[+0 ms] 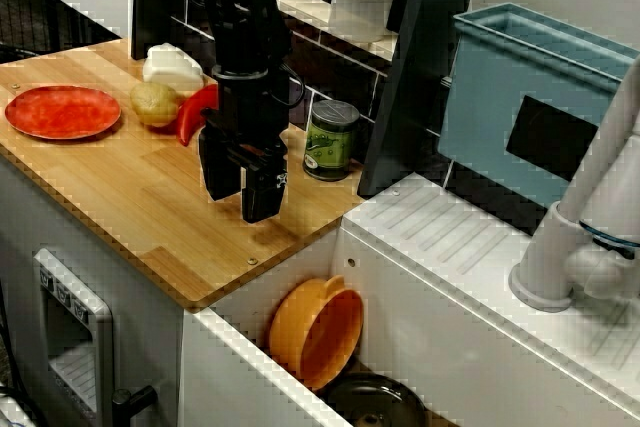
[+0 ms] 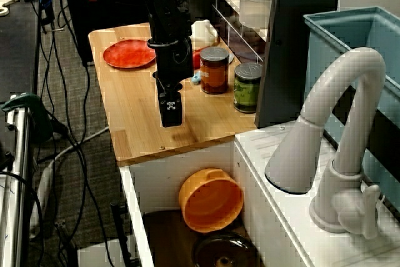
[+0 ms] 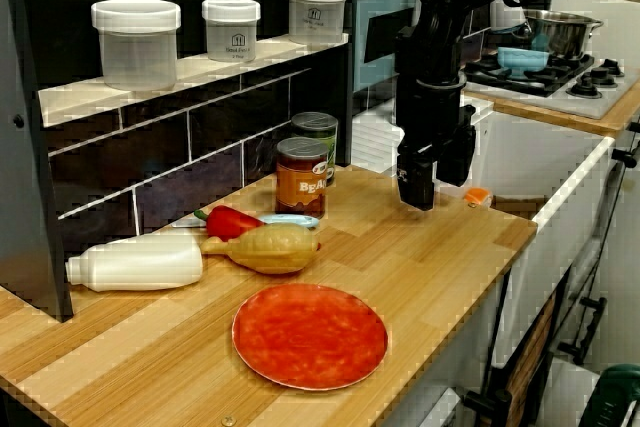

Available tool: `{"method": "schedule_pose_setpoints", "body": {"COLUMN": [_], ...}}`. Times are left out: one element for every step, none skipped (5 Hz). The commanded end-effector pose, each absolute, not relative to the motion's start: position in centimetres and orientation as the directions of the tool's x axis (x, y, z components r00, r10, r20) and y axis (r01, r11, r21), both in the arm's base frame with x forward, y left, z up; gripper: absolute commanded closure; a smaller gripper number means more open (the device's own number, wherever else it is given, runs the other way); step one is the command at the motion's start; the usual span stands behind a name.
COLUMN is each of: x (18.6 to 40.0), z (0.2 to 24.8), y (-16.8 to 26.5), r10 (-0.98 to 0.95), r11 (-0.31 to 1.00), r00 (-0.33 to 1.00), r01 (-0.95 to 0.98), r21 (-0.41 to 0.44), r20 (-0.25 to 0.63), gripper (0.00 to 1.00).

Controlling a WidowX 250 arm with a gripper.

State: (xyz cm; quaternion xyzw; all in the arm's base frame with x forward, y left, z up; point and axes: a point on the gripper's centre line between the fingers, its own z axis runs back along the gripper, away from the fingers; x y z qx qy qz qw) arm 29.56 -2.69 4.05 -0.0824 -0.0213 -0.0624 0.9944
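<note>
Gripper: jaws apart, gripping nothing, pointing down just above the counter.
Nearest: green jar and brown jar, upright, lidded, near the gripper.
Sink: orange bowl tipped on its side, dark pan below.
Far end: pepper, yellow squash, red plate.

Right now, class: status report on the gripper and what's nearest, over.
Gripper open, empty, over wooden counter. Green jar, brown jar alongside. Red pepper beyond.
</note>
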Motion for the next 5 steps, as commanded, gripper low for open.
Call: {"method": "schedule_pose_setpoints", "body": {"x": [29.6, 30.0, 30.8, 30.9, 30.9], "z": [4.1, 6.1, 8.1, 10.1, 10.6], "y": [-2.7, -0.8, 1.9, 3.3, 3.9], "r10": [-0.121, -0.179, -0.203, -0.184, -0.085], "r11": [0.979, 0.96, 0.941, 0.934, 0.937], "r00": [0.991, 0.983, 0.977, 0.976, 0.975], "r01": [0.128, 0.184, 0.212, 0.209, 0.149], "r21": [-0.161, -0.211, -0.262, -0.289, -0.317], "r20": [0.053, 0.039, 0.063, 0.113, 0.204], "gripper": [0.0, 0.0, 0.0, 0.0, 0.0]}}
